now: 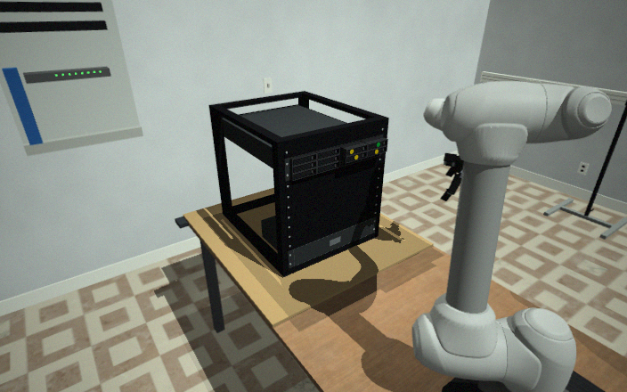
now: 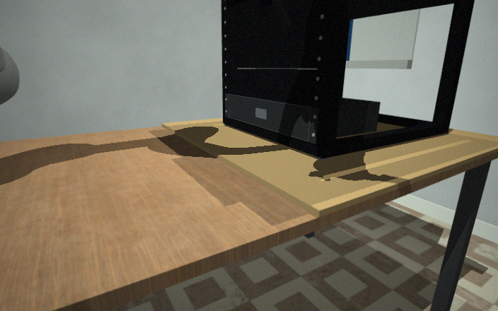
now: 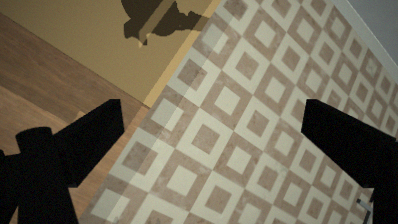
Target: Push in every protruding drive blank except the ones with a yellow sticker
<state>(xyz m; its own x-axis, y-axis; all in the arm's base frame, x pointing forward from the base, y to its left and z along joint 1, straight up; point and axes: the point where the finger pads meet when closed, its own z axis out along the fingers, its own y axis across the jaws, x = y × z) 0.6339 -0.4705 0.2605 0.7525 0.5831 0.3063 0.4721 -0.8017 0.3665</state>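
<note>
Three yellow stickers [image 1: 351, 151] on rack [image 1: 279, 204]; pincer [image 1: 451, 177] open, apart.

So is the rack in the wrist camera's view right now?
No, the wrist view shows only the open gripper, the table edge with the tan mat, and checkered floor.

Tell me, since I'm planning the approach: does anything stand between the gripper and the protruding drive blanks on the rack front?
Nothing visible does. The open gripper hangs beside the arm, off the rack's right front corner, over the floor. Only open air separates it from the drive blanks in the top view.
</note>
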